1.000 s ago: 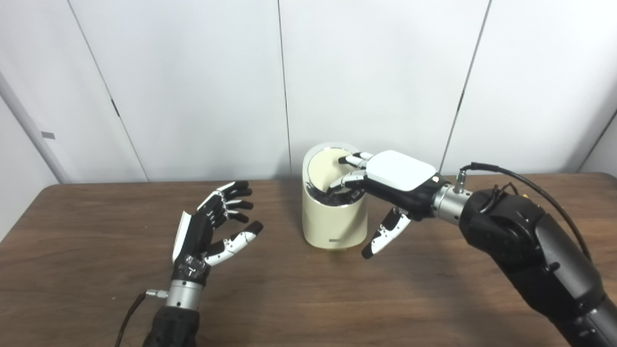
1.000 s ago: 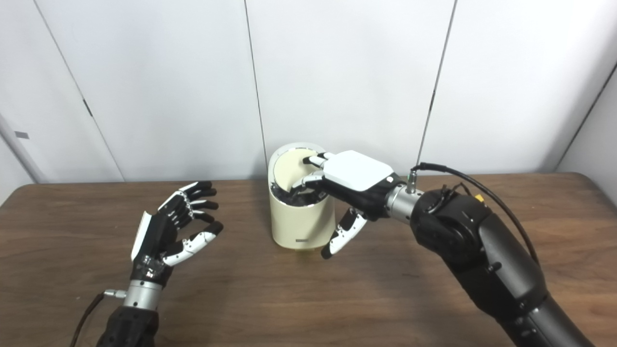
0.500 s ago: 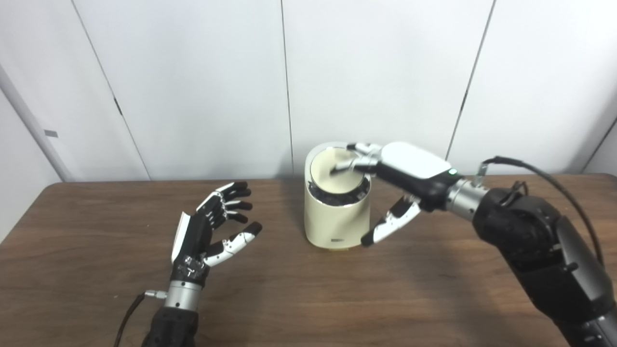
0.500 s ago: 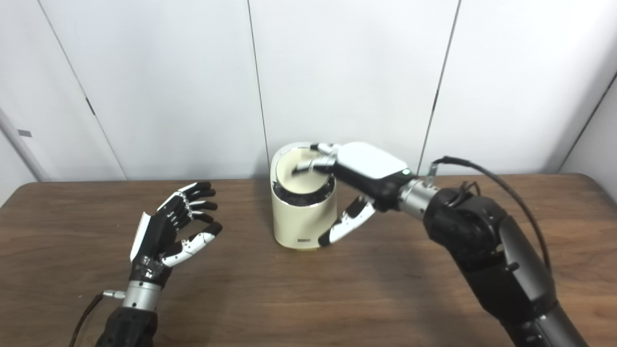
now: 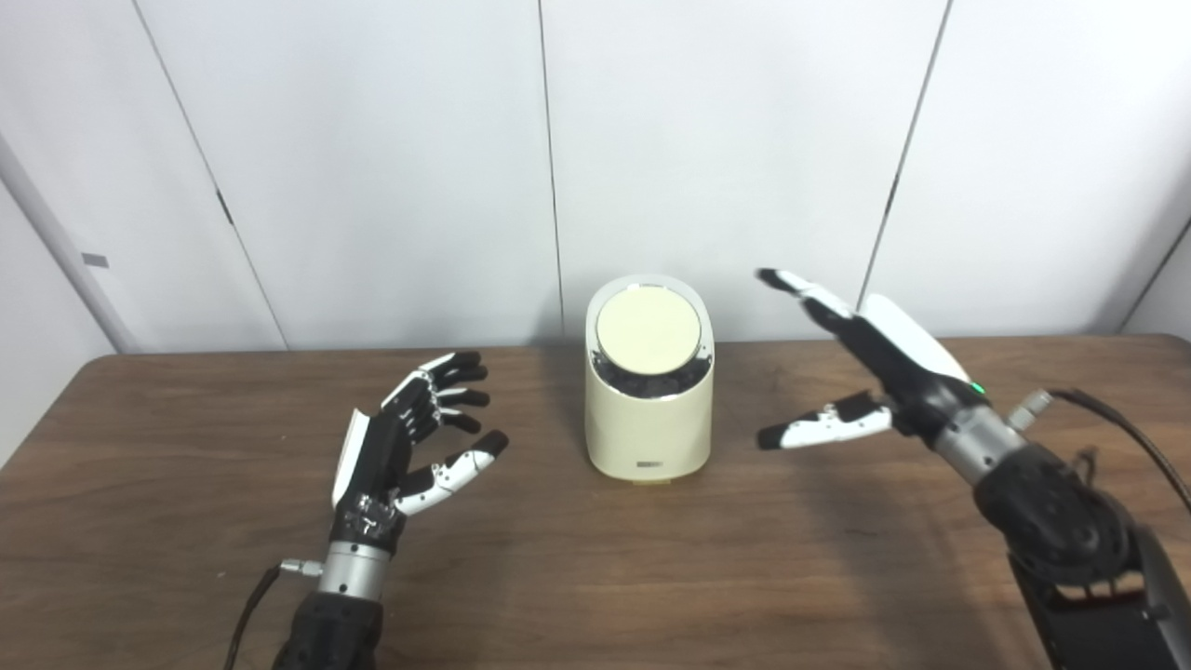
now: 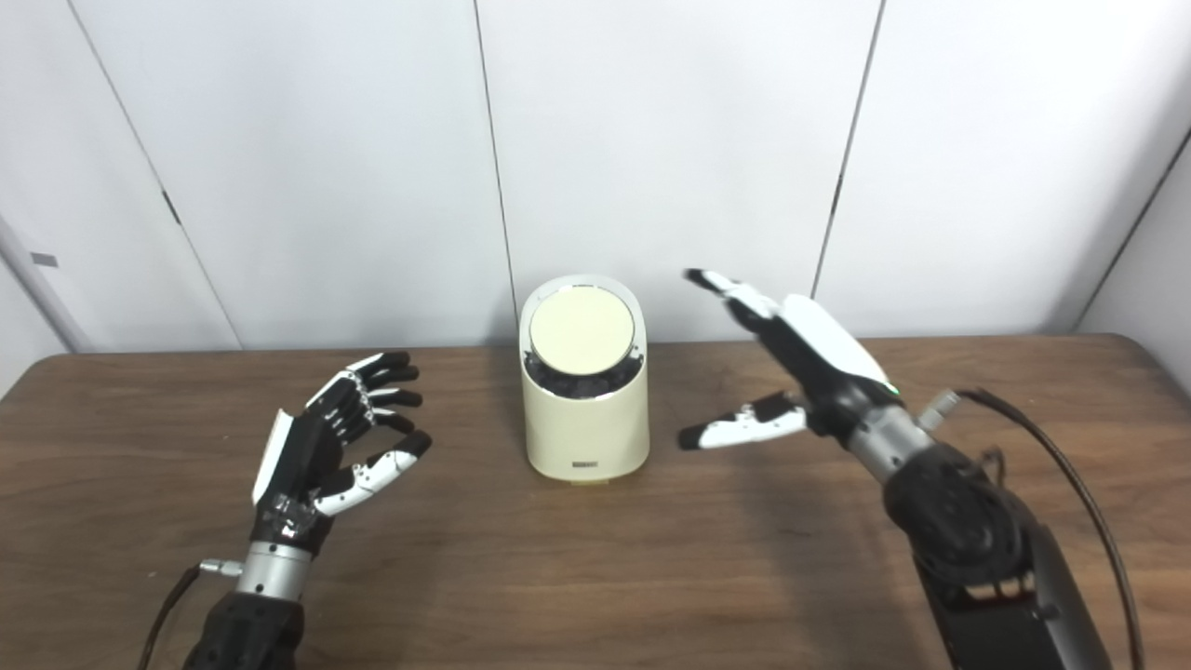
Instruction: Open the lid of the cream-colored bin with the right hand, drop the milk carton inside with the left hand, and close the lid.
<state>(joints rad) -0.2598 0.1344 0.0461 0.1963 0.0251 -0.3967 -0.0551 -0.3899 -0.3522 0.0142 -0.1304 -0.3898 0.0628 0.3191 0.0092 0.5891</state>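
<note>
The cream-colored bin stands upright at the middle back of the table. Its round lid lies flat and shut on top. My right hand is open and empty, raised to the right of the bin and apart from it. My left hand is open and empty, palm turned toward the bin, well to its left. No milk carton shows in either view.
The brown wooden table runs across the whole picture. A white panelled wall stands close behind the bin. A cable runs from my right wrist.
My right hand has let the lid down shut, then drawn back to the right and up, away from the bin, fingers spread. My left hand has not moved.
</note>
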